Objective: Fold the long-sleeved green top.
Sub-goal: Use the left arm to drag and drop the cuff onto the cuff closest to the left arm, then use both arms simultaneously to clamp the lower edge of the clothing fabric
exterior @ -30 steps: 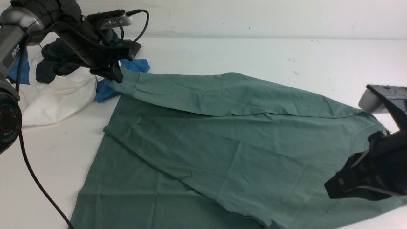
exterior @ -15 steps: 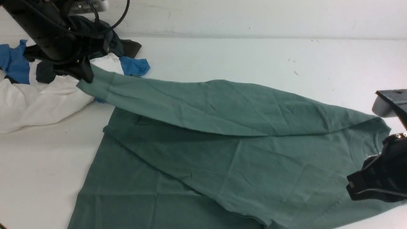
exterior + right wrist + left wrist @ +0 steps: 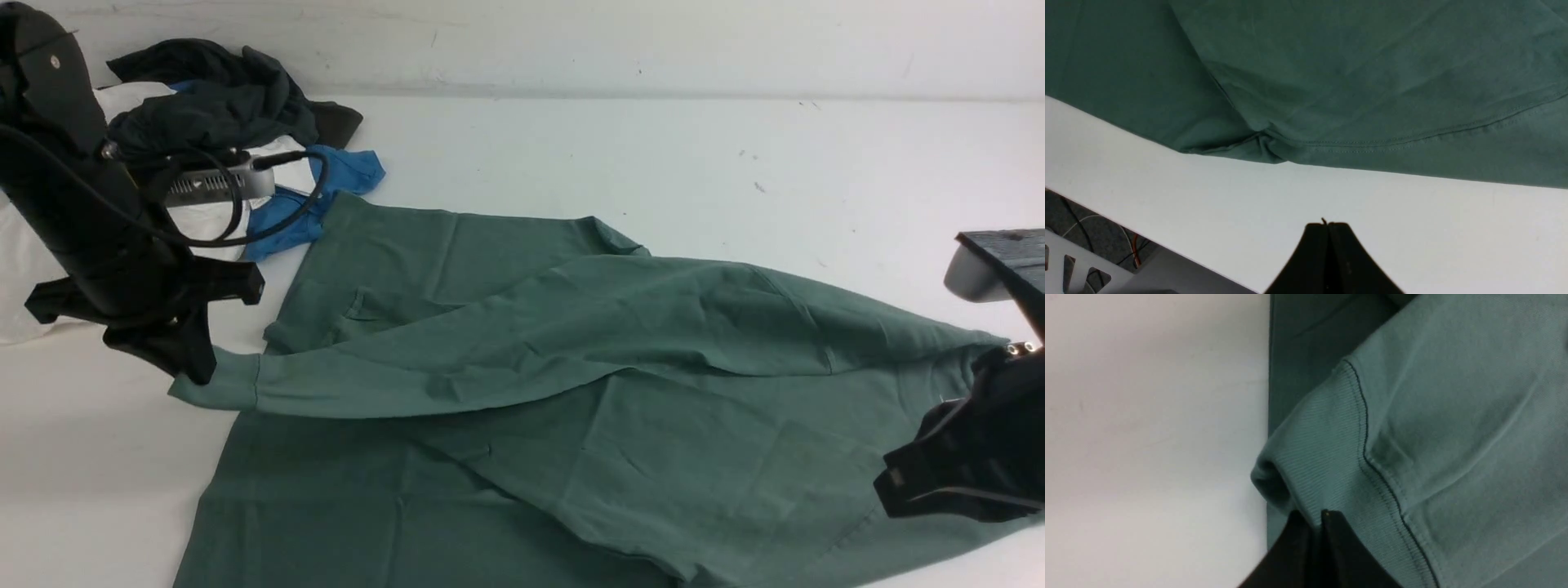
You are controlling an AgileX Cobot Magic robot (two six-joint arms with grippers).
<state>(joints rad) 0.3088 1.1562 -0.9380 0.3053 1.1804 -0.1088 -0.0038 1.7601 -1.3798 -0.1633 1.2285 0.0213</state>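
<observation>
The green long-sleeved top [image 3: 571, 457] lies spread over the white table [image 3: 653, 155]. One long sleeve [image 3: 506, 343] is drawn across the body towards the left. My left gripper [image 3: 196, 369] is shut on that sleeve's ribbed cuff [image 3: 224, 390], holding it well above the table at the top's left edge. The left wrist view shows the cuff [image 3: 1323, 457] pinched between my black jaws [image 3: 1316, 517]. My right gripper [image 3: 890, 486] hangs shut and empty at the near right. In its own view it [image 3: 1327, 224] is over bare table, a short way from the top's edge [image 3: 1331, 81].
A pile of clothes sits at the back left: a dark garment [image 3: 212, 106], a blue one [image 3: 347, 173] and a white shirt [image 3: 16, 269]. The table's near edge [image 3: 1106, 196] runs close to my right gripper, with cables on the floor below.
My left gripper has carried the cuff from beside the clothes pile forward to the top's left edge, so the sleeve now crosses the body lower. The right gripper has shifted slightly right.
</observation>
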